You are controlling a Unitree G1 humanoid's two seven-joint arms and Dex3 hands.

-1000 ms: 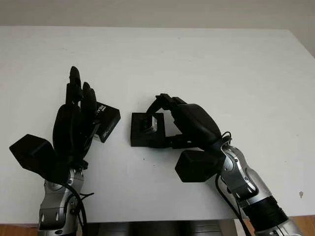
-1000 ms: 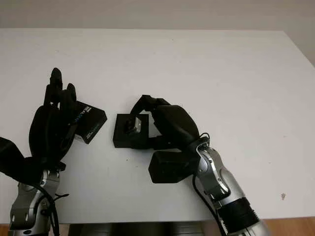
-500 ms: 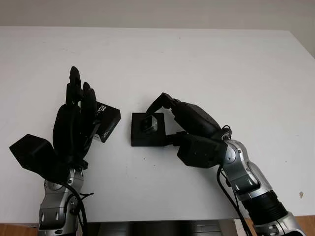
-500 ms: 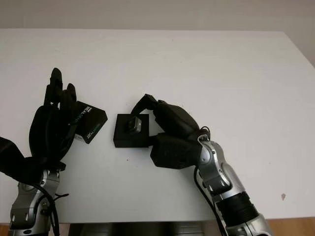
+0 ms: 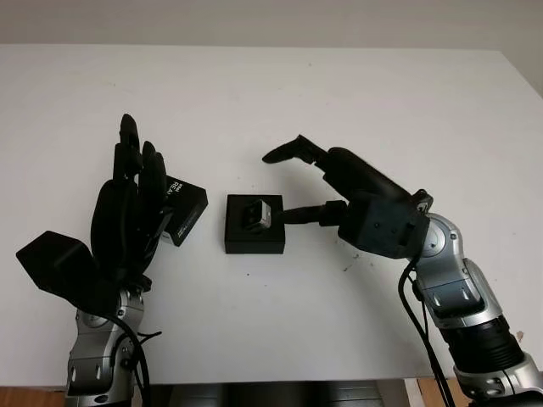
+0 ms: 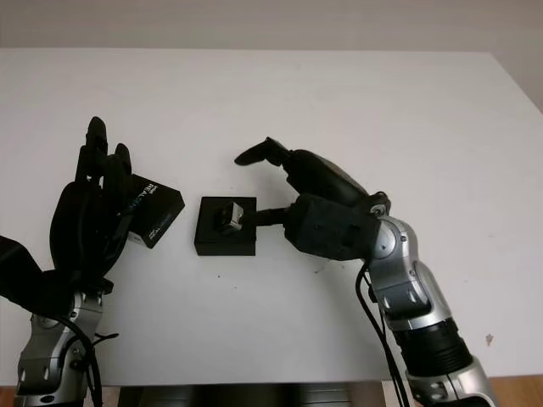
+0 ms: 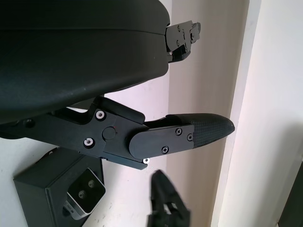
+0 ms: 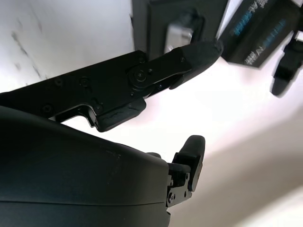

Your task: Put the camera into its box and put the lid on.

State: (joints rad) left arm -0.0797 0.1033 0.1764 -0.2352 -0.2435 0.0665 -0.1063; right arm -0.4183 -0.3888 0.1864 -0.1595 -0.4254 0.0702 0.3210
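The black box base (image 5: 254,235) sits mid-table with the silver camera (image 5: 258,214) lying in it. Its black lid (image 5: 187,209), printed with white text, lies just left of the base, partly hidden behind my left hand (image 5: 138,174). That hand is open and is held level above the table, over the lid's left side. My right hand (image 5: 293,185) is open, to the right of the base; its thumb tip (image 5: 288,217) is close to the base's right edge and its upper finger arches above the table. The right wrist view shows the camera (image 8: 180,30), base (image 8: 201,12) and lid (image 8: 255,33).
The white table (image 5: 356,102) stretches wide behind and to the right. Its front edge runs just below both forearms.
My right hand has let go of the camera, opened and drawn back to the right. The camera stays in the base. My left hand and the lid have not moved.
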